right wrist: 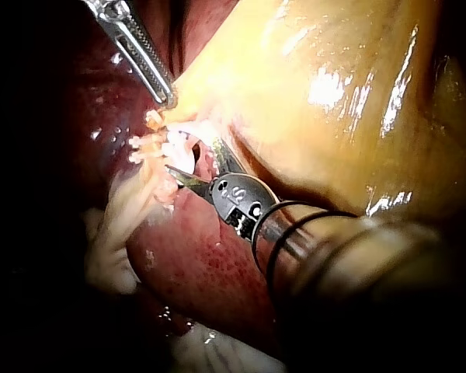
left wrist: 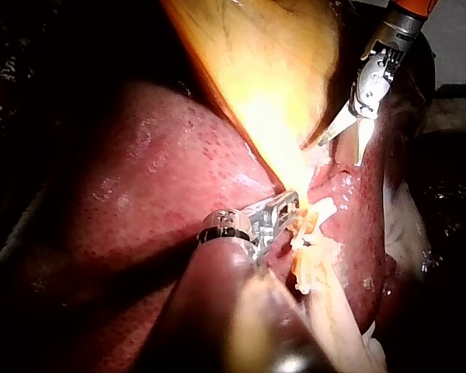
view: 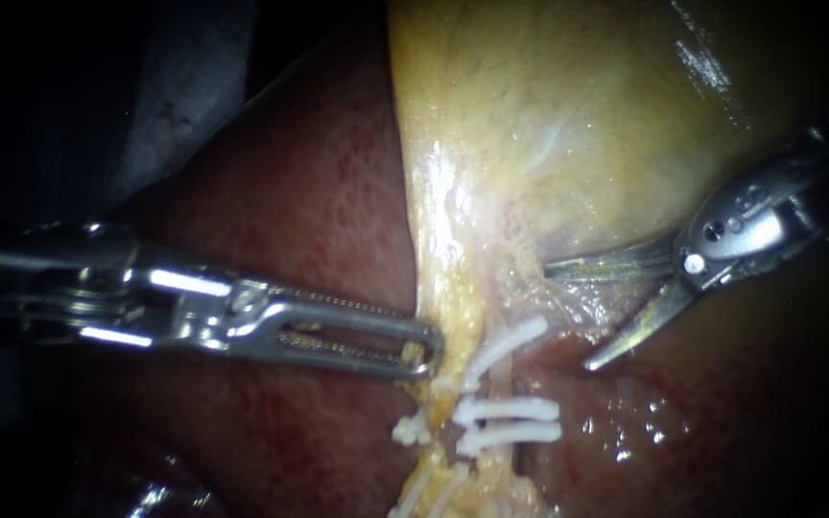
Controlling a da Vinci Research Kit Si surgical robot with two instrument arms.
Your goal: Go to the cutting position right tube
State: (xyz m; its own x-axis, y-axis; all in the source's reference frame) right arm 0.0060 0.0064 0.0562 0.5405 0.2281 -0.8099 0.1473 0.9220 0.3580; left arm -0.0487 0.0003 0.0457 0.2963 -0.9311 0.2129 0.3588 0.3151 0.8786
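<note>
The left instrument (view: pixel 424 350) clamps the gallbladder (view: pixel 549 115) edge, seemingly to keep the tube (view: pixel 493 382) taut, while the right instrument (view: pixel 568 319) holds its blades wide apart beside the clips (view: pixel 515 411), apparently lining up a cut.

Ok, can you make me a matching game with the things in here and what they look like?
Things:
1. liver
2. gallbladder
3. clips
4. right instrument

Looks:
A. white
B. blades open
C. dark red
D. yellow

Pairs: 1-C, 2-D, 3-A, 4-B
</note>
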